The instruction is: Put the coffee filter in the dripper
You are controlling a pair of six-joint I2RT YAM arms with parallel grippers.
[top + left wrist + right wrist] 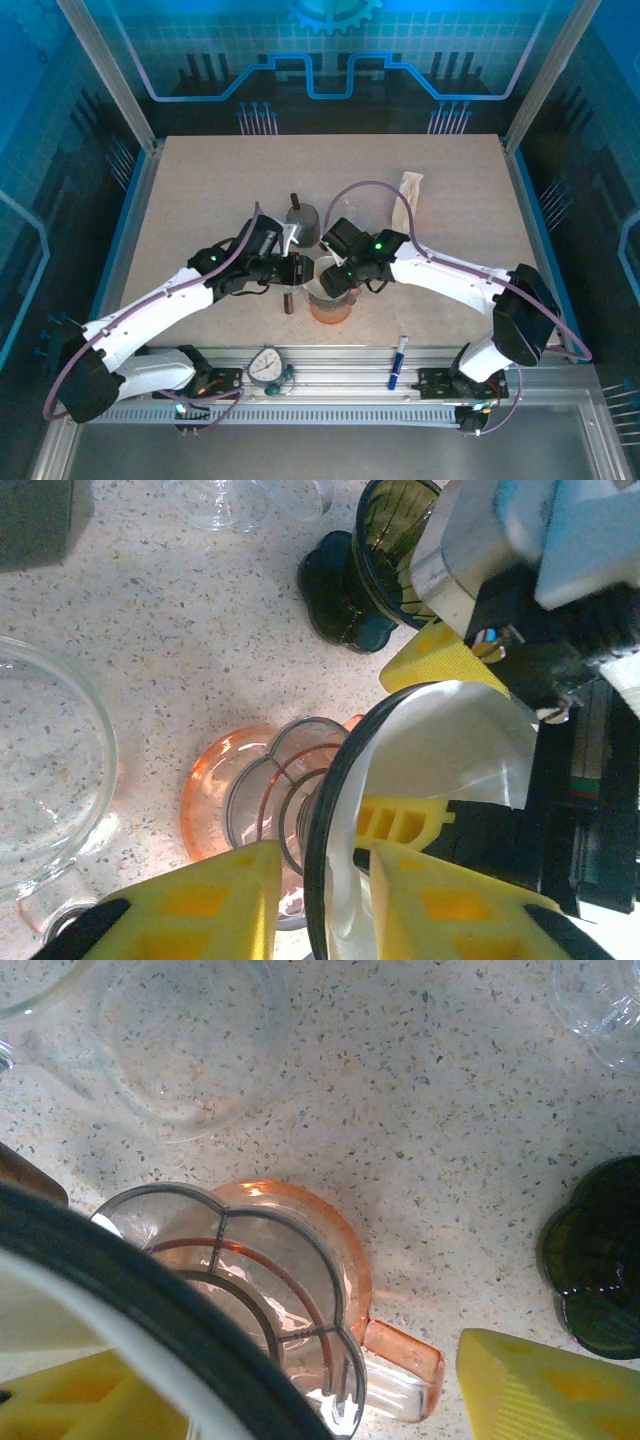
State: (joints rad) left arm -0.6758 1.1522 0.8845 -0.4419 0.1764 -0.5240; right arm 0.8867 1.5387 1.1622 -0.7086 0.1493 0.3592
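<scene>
From the left, the left gripper [325,865] is in at the centre of the speckled stone-look tabletop [170,630], its yellow fingers [200,905] pinched across the edge of the white cone-shaped coffee filter with a black hoop rim [450,750]. The rim runs straight through the narrow gap between the pads. The filter is clean and white inside, smooth-walled, mouth wide, and the dark hoop is a crisp ring round the top. It hangs tilted just over the orange-tinted scalloped glass dripper with a handle [270,1270], which stands on the table beneath with its ribbed bowl showing past the rim.

On the right, the right gripper [290,1360] is spread wide. One yellow finger sits inside the cone and the other is well outside it, gripping nothing. Beyond it stands a dark green scalloped glass dripper [600,1260].
</scene>
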